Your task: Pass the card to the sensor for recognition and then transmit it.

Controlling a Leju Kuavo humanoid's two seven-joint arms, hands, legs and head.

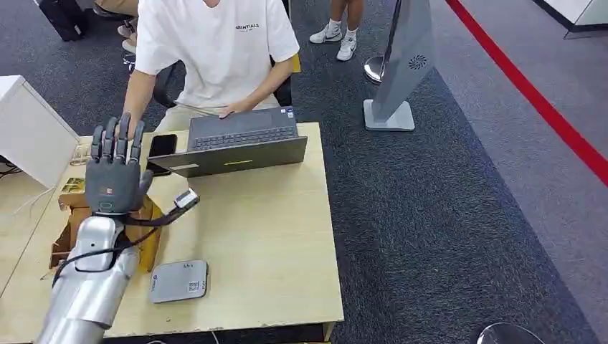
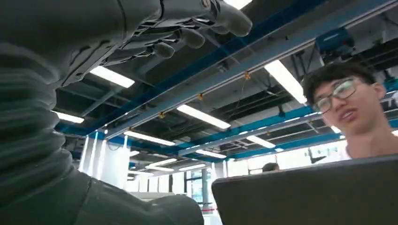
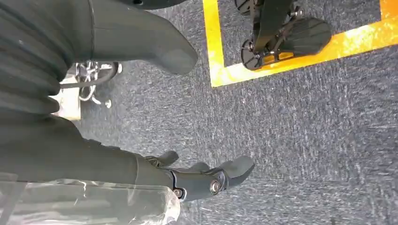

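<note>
Left hand raised flat, empty, fingers spread toward the person, apparently offering; card unseen, sensor below.

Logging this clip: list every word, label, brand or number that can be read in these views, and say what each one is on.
"ESSENTIALS", small dark print on the chest of the person's white T-shirt; only just readable.
Grey sensor pad: a small printed code and marks, too small to read.
Laptop: a small sticker at one corner, too blurred to read.
Left hand: a small red mark on its back, not readable.
</note>
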